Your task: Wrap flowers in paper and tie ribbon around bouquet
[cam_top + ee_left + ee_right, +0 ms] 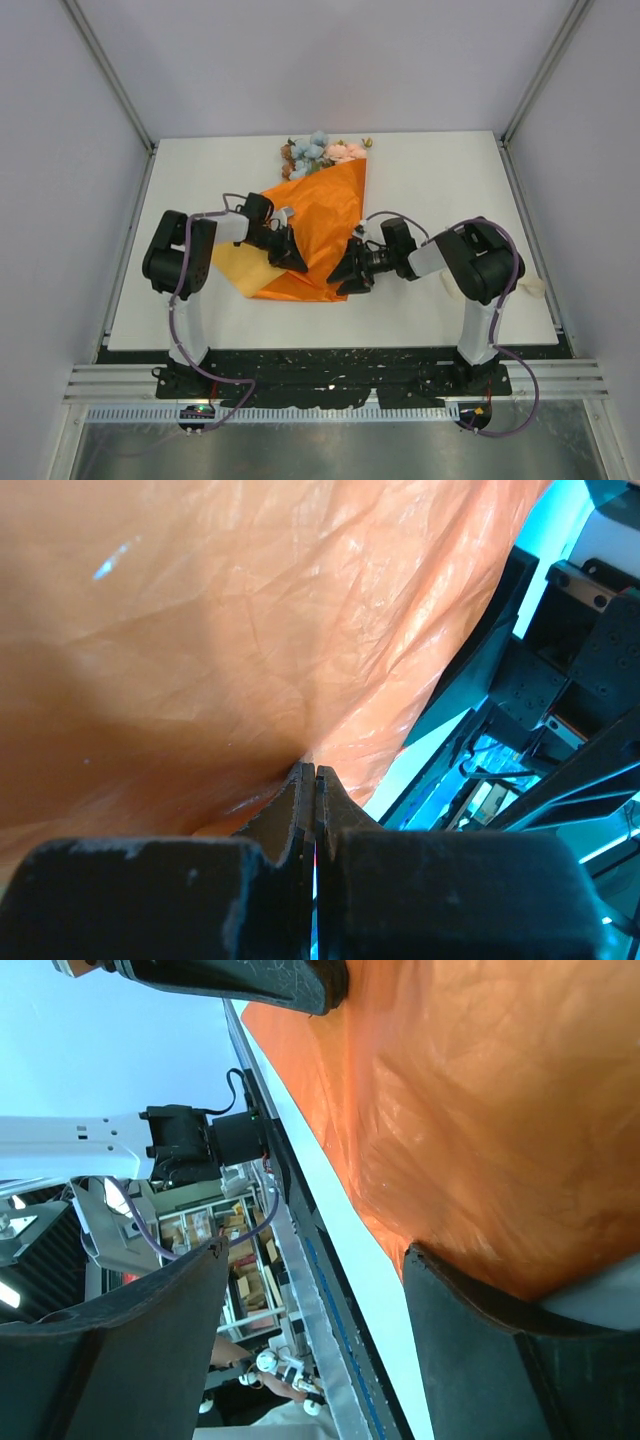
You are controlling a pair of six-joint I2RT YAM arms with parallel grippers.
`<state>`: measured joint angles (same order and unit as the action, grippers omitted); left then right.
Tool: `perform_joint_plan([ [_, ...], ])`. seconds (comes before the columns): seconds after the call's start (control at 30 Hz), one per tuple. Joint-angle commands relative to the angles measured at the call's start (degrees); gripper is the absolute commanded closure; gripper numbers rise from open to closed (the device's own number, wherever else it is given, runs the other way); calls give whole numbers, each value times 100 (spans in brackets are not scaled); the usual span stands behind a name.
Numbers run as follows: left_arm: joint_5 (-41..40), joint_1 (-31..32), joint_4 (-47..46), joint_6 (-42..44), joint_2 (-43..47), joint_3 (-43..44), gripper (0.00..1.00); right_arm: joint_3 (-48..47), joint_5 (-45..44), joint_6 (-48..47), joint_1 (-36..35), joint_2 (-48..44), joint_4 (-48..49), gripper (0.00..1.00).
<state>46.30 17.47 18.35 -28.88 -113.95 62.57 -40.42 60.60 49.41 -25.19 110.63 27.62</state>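
Where the orange paper (320,225) lies folded into a long wedge on the white table (440,190), its narrow end points far and its wide end lies near, between the two arms. The flowers (320,152) project from the far end of the wedge: pale blue blooms to the left, pink and peach to the right. Their stems are covered by the paper. A paler yellow-orange flap of the same sheet extends to the near left.

The left gripper (290,258) sits on the near left part of the wedge. In the left wrist view its fingers (340,810) are pressed together, and a crinkled fold of paper (250,630) is drawn into their tips, so the left gripper (308,770) is pinching the sheet.

The right gripper (350,278) is at the near right edge of the wedge. In the right wrist view the right gripper (315,1260) is spread wide. One finger (470,1330) lies against the paper (480,1110); the other stands apart, over the table. Nothing is clamped between them.

The ribbon (531,288) lies at the near right of the table, partly hidden by the right arm and well apart from the paper.
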Motion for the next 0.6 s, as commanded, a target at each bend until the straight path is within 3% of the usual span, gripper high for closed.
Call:
perform_joint_plan([
  [0.0, -666, -7, 590, 524, -268, 142, 100, -60, -470, -90, 303, 169, -557, 24],
  [0.23, -684, -7, 687, 638, -268, 186, 100, -1072, -935, -133, 954, 652, -670, 23],
  [0.57, -737, -7, 854, 752, -338, 362, 100, -2136, -1762, 227, 1350, 1311, -451, 20],
])
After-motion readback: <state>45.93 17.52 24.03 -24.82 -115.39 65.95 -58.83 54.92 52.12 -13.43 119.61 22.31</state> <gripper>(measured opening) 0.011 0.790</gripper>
